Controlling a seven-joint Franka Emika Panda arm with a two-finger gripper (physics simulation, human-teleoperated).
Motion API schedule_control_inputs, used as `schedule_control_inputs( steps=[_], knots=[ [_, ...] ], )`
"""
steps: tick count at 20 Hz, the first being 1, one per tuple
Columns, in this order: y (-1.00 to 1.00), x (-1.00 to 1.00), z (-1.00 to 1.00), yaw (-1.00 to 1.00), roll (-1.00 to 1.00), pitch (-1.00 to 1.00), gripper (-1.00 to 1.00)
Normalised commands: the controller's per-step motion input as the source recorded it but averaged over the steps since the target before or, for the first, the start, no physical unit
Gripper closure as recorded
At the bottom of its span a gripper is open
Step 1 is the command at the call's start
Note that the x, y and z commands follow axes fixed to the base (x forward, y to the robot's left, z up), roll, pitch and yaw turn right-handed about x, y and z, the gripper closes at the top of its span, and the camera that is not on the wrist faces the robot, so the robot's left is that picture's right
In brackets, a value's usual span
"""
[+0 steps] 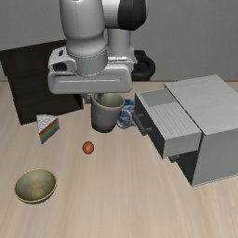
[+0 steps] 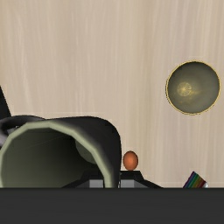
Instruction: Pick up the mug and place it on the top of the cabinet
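Note:
The mug (image 1: 107, 113) is olive-beige with a dark outer wall and hangs just under the hand, left of the cabinet in the exterior view. My gripper (image 1: 106, 97) is shut on the mug's wall at its rim. In the wrist view the mug (image 2: 61, 153) is very close, its pale-green inside facing the camera, and my gripper (image 2: 118, 180) pinches its wall. The grey cabinet (image 1: 209, 121) stands at the exterior view's right. Its flat top is bare and its drawer (image 1: 167, 125) is pulled out toward the mug.
On the table lie a small orange ball (image 1: 88, 148) (image 2: 129, 160) and an olive bowl (image 1: 35, 186) (image 2: 192, 87). A wedge with rainbow stripes (image 1: 46, 127) (image 2: 194, 181) is there too. A small blue thing (image 1: 126, 118) sits between mug and drawer. A dark panel (image 1: 28, 74) stands behind.

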Motion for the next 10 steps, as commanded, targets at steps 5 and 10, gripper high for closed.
schedule_control_inputs(
  steps=[5,10],
  knots=[
    [0.00,-0.60,0.40,0.00,0.00,0.00,1.00],
    [0.80,-0.20,0.00,0.00,0.00,0.00,1.00]
  ],
)
